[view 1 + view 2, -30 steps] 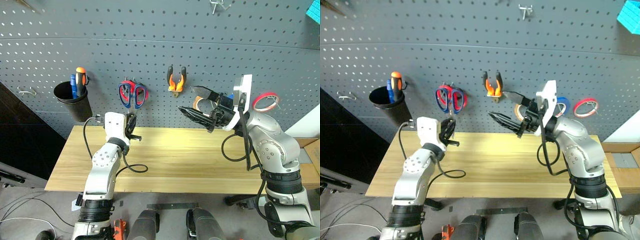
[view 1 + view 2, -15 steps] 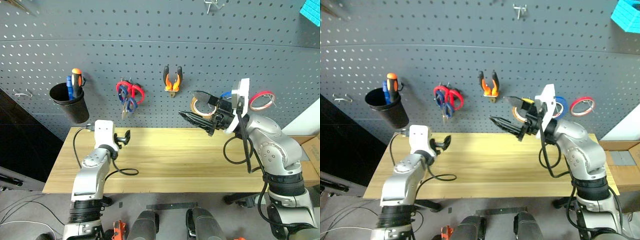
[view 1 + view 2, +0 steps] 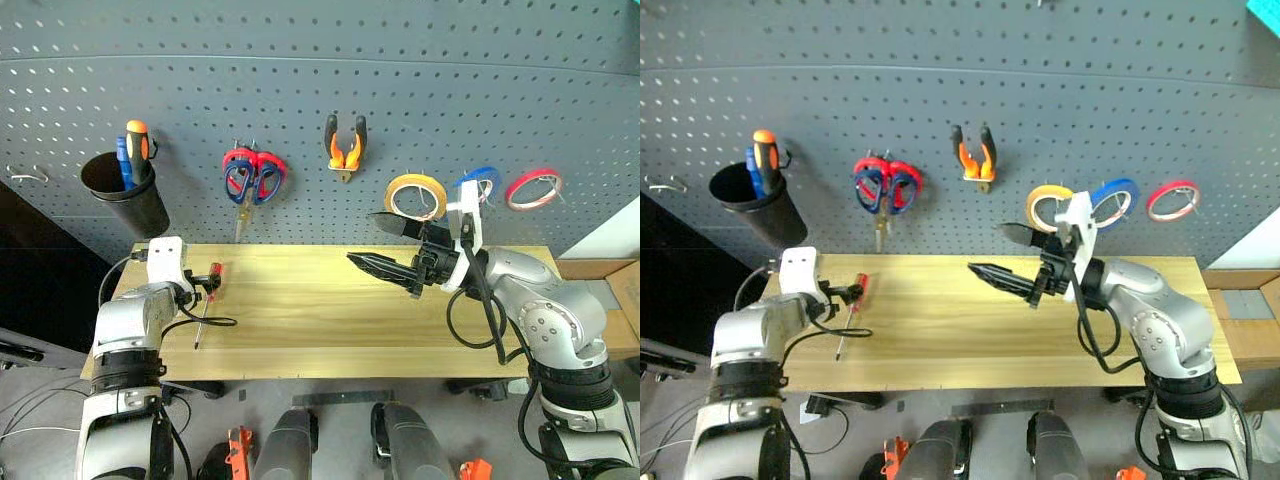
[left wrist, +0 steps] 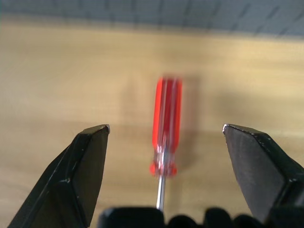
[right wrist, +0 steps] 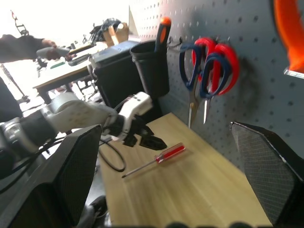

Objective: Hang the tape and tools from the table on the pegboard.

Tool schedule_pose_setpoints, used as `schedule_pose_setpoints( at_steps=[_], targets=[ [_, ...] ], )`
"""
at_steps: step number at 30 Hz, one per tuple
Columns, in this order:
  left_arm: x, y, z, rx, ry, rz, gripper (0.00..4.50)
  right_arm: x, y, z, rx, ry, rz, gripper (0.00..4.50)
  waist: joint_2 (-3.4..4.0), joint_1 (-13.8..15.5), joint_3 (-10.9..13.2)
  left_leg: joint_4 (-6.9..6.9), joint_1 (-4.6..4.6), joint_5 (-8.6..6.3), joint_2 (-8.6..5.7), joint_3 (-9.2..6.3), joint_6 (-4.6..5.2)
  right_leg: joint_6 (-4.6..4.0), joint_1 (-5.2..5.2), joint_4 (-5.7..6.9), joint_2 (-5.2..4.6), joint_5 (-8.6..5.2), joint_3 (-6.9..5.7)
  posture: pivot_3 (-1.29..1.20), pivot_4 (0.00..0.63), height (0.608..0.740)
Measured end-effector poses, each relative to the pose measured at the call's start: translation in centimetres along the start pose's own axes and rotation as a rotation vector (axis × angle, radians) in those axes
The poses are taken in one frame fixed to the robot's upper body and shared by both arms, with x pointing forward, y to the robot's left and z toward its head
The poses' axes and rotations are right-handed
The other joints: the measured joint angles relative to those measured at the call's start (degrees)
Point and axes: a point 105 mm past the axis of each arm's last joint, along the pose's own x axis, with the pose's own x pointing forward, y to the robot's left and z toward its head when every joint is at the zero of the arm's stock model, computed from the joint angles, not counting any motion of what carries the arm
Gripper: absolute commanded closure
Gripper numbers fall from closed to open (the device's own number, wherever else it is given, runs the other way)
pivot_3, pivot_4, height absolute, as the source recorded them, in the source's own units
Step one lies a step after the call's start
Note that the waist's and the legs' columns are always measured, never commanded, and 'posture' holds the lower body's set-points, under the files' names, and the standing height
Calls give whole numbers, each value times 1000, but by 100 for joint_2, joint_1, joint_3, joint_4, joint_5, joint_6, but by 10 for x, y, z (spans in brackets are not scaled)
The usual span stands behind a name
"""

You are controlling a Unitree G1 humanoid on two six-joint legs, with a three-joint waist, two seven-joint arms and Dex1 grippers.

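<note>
The yellow tape ring (image 3: 416,196), the orange-and-black pliers (image 3: 345,148) and the red-and-blue-handled scissors (image 3: 252,180) already hang on the dark grey pegboard (image 3: 320,90). Only the small red-handled screwdriver (image 3: 207,300) lies on the light-wood counter (image 3: 330,310), at its left end. The left pincer (image 3: 206,284) hovers open over the handle; next, I judge, it should lower and close. The right pincer (image 3: 385,245) waits open, empty.

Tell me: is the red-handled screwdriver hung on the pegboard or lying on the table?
Lying on the table. The screwdriver lies flat on the wood; the open left gripper straddles its handle.
</note>
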Motion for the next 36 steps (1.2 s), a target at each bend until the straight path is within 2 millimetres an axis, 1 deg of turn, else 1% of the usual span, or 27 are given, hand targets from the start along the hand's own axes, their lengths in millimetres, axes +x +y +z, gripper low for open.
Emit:
schedule_pose_setpoints(
  at_steps=[5,10,20,23,24,27,31,32,34,36],
  targets=[
    [7,-12,-5,11,64,-50,389,0,3,0,15,14,0,0,-8,-1,131,-3,-12,0,1,-1,-1,-1,-15,-3,-2,-1,1,22,371,740],
    [12,-13,-11,0,102,-48,389,-1,7,1,16,26,4,0,-6,-4,161,-9,-16,0,2,0,-1,-1,-24,-7,-3,-1,3,15,374,740],
    [15,-12,-3,0,87,-38,389,-1,9,-1,34,31,-2,0,-4,-5,216,-12,-16,0,2,1,-2,0,-25,-7,-5,-1,4,11,374,740],
    [16,-9,-2,-2,82,-24,957,-1,9,-1,37,31,-6,0,-1,-5,219,-13,-16,0,2,1,-3,1,-25,-7,-6,-2,3,11,374,740],
    [16,-8,-2,-2,83,-18,1226,-1,9,-1,38,30,-5,0,-1,-5,221,-13,-16,0,2,1,-3,1,-25,-8,-6,-2,4,10,374,740],
    [15,-8,-3,-5,85,-14,2212,-1,9,-1,38,30,-4,0,-1,-5,224,-15,-17,-1,2,1,-3,2,-25,-11,-6,-2,3,11,372,740],
    [10,-2,-11,-5,89,-3,3600,-1,9,-1,37,33,-3,0,1,-6,225,-20,-18,-1,2,1,-4,3,-27,-17,-6,-3,4,21,365,740],
    [7,0,-13,1,81,2,3776,-1,9,-1,36,34,-2,0,1,-6,226,-22,-18,-1,3,1,-4,2,-27,-18,-6,-3,5,21,360,740],
    [2,3,-18,18,75,12,3799,0,9,-2,31,37,1,0,2,-7,226,-23,-18,-1,5,1,-5,2,-27,-22,-6,-3,4,23,348,740],
    [-6,5,-29,50,65,17,3809,2,9,-2,23,38,5,0,3,-28,227,-31,-19,-2,5,1,-7,2,-27,-31,-6,-2,7,32,327,740]
  ],
)
